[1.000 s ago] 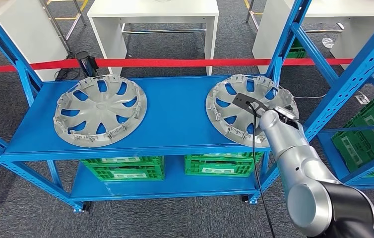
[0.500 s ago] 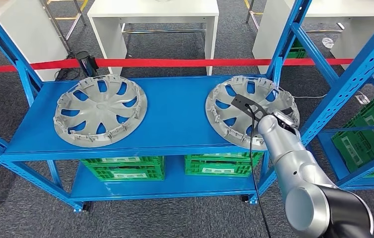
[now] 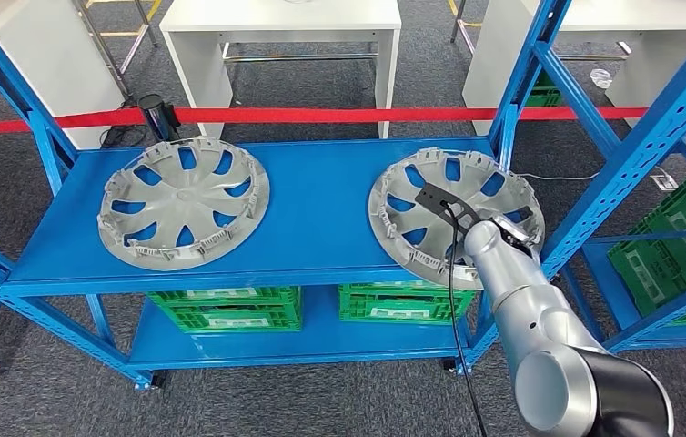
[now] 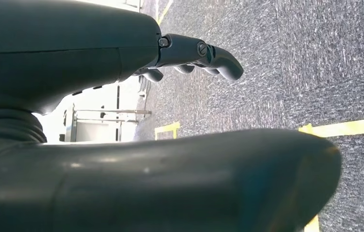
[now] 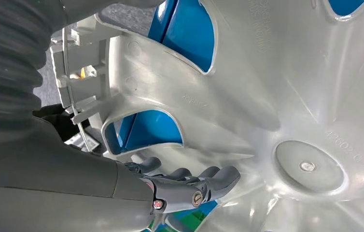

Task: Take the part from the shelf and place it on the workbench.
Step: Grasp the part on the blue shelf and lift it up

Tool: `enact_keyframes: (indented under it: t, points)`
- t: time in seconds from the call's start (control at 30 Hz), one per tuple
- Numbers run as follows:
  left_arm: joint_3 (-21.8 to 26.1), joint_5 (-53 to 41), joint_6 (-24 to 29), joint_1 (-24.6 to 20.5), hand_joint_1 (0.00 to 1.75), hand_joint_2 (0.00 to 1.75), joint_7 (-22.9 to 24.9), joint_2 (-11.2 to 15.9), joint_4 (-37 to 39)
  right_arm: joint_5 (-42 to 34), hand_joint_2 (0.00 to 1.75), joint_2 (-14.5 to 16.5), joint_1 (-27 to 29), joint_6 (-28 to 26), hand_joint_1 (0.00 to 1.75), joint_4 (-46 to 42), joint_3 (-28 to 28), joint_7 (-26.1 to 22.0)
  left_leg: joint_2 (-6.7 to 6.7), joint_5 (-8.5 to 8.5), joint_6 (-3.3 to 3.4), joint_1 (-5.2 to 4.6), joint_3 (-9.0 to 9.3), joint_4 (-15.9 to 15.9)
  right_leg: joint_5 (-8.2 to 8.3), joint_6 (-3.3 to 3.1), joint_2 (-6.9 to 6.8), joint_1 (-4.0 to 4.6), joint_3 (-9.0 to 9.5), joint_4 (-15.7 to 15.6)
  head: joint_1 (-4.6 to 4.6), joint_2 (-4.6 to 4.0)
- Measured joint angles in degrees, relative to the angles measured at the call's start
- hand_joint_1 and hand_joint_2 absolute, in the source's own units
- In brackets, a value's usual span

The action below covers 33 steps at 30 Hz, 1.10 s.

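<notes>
Two silver hubcaps lie on the blue shelf. The right hubcap hangs over the shelf's front edge, tilted up a little at its near side. My right hand grips its near rim; in the right wrist view my right hand has its dark fingers over a spoke of the hubcap, beside an opening. The left hubcap lies flat and untouched. My left hand hangs over grey carpet, fingers loosely apart, holding nothing.
Blue shelf uprights stand close on the right of my arm. Green crates sit on the lower shelf, more green crates at the right. A red barrier tape and white tables lie behind the shelf.
The right hubcap has slid toward me and a little left with my right hand on it, now overhanging the shelf's front edge. My right arm has drawn back.
</notes>
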Motion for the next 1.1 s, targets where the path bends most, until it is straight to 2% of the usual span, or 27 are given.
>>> enact_keyframes:
  t: [0.3, 0.57, 0.9, 1.1]
  points:
    - [0.0, -0.8, -1.2, 0.0, 0.00, 0.00, 0.1, 0.1, 0.0, 0.7, 1.75, -0.5, 0.0, -0.3, 0.00, 0.0, -0.9, 2.2, -0.01, 0.00, 0.00, 0.00, 0.00, 0.0, 0.00, 0.00, 0.01, 0.00, -0.01, 0.0, -0.01, 0.00]
    - [0.9, -0.8, -1.4, 0.0, 0.00, 0.00, 0.1, 0.1, 0.0, 2.1, 1.75, -3.3, -0.4, -2.8, 0.00, 0.0, -1.0, 3.5, -0.04, 0.00, 0.01, -0.04, -0.04, 0.0, 0.01, 0.01, 0.00, -0.04, -0.03, 0.0, 0.00, 0.00]
    - [2.8, 0.1, -1.5, 0.4, 0.00, 0.00, -2.0, -0.3, 0.0, 7.1, 1.75, -8.7, -10.9, -3.0, 0.00, -0.2, -0.7, 6.0, -0.46, 0.06, 0.06, -0.14, -0.19, 0.1, 0.02, 0.03, -0.33, -0.13, -0.05, 0.0, 0.00, 0.00]
    - [4.2, 0.8, -1.5, 0.7, 0.00, 0.00, -3.4, -0.5, 0.0, 8.7, 1.75, -9.3, -13.8, -2.0, 0.00, -0.3, -0.1, 5.3, -0.64, 0.09, 0.06, -0.17, -0.36, 0.1, 0.02, 0.03, -0.48, -0.18, -0.15, 0.0, 0.00, 0.00]
